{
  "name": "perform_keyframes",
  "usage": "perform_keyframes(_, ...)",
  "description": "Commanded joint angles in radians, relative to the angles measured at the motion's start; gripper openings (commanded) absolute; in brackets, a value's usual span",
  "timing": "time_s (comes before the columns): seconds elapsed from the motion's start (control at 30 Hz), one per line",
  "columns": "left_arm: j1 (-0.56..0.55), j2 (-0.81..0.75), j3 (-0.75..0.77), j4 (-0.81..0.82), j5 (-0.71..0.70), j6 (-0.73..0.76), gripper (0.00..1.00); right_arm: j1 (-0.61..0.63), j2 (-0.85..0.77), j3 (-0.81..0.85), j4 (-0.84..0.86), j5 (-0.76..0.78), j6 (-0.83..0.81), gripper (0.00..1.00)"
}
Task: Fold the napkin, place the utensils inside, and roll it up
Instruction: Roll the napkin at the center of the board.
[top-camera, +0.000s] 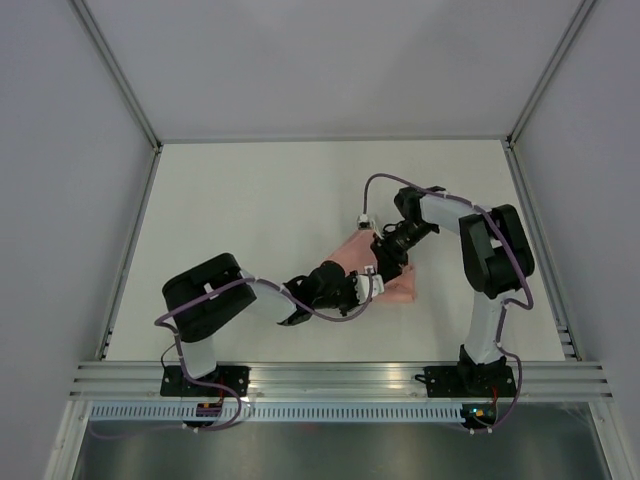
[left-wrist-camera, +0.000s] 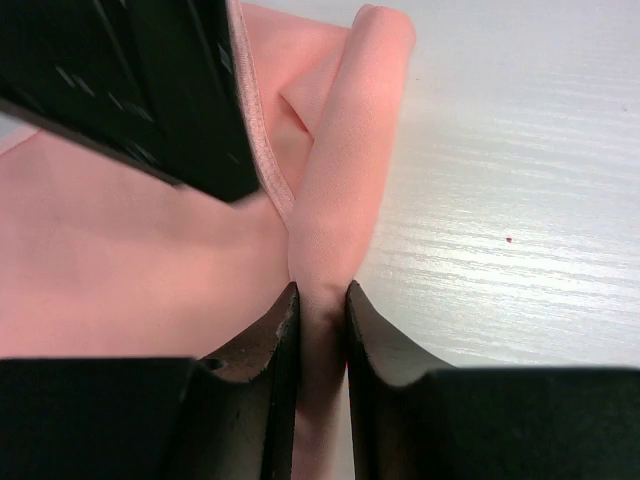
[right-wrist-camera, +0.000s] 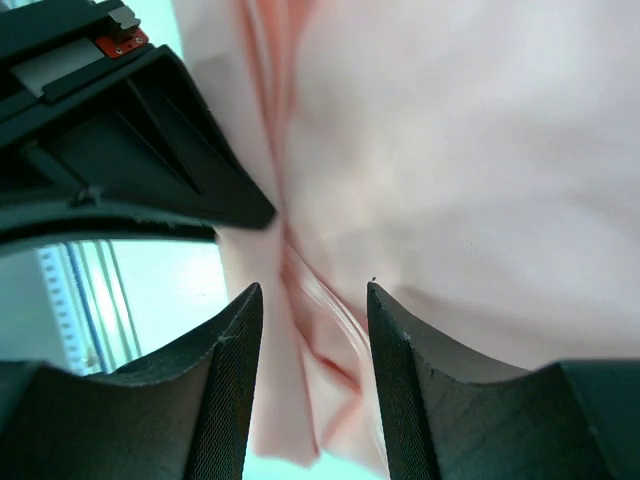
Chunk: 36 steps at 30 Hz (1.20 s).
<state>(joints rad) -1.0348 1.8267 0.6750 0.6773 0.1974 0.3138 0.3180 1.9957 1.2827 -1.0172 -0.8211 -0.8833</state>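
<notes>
The salmon-pink napkin (top-camera: 400, 288) lies bunched and partly folded on the white table, right of centre, under both grippers. My left gripper (top-camera: 372, 285) is shut on a raised fold of the napkin (left-wrist-camera: 345, 180), pinched between its fingertips (left-wrist-camera: 320, 300). My right gripper (top-camera: 385, 260) hovers right over the cloth; in the right wrist view its jaws (right-wrist-camera: 315, 292) stand apart with layered napkin edges (right-wrist-camera: 450, 150) between and beneath them. The two grippers are almost touching; the right one's finger shows in the left wrist view (left-wrist-camera: 150, 90). The pencil-like utensil is hidden or out of view.
The white table (top-camera: 250, 220) is walled by grey panels at the back and sides. A metal rail (top-camera: 340, 378) runs along the near edge with both arm bases on it. Purple cables loop along both arms.
</notes>
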Motion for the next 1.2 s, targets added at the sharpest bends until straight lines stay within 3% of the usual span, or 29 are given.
perform_keyframes(0.0,0.033,0.049,0.006,-0.206,0.132,-0.108,0.02,-0.086,-0.123,0.001,0.097,-0.033,-0.003,0.52)
perform_keyframes(0.13,0.094,0.068,0.043,-0.248,0.262,-0.162,0.02,-0.174,-0.221,-0.043,0.077,-0.099,-0.075,0.52)
perform_keyframes(0.33,0.168,0.149,0.155,-0.398,0.428,-0.232,0.02,-0.223,-0.530,-0.313,0.294,-0.075,-0.089,0.56)
perform_keyframes(0.47,0.200,0.227,0.239,-0.499,0.530,-0.269,0.02,-0.188,-0.705,-0.523,0.538,0.012,-0.030,0.59)
perform_keyframes(0.6,0.213,0.281,0.281,-0.550,0.562,-0.289,0.02,-0.042,-0.840,-0.663,0.709,0.202,0.021,0.62)
perform_keyframes(0.73,0.223,0.305,0.319,-0.596,0.591,-0.303,0.02,0.101,-0.873,-0.766,0.883,0.359,0.041,0.64)
perform_keyframes(1.17,0.228,0.336,0.371,-0.647,0.622,-0.349,0.02,0.294,-0.753,-0.810,0.977,0.510,0.066,0.64)
